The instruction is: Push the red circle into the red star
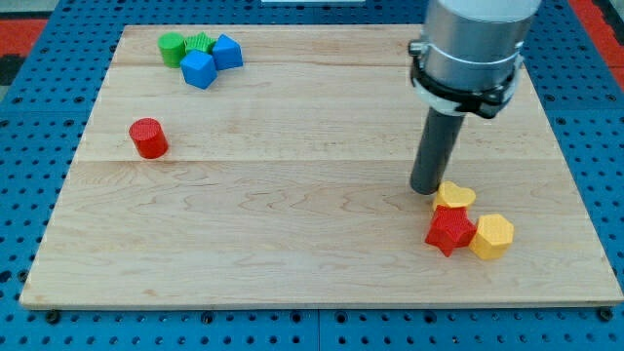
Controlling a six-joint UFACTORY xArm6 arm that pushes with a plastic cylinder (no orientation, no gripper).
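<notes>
Wooden board (292, 195) with my tip (426, 189), a bare rod grasping nothing, at right of centre, just beside a yellow heart-shaped block (455, 196). Red star (449, 230) and yellow hexagon (492, 236) touch at lower right. Red circle (148, 137) lies at far left, well apart. Green blocks (185, 45) and blue cubes (211, 58) cluster at upper left.

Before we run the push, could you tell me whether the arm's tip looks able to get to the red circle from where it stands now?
Probably yes. My tip sits at the view's right beside the yellow heart, far from the red circle. No block lies on the wooden board between them.
</notes>
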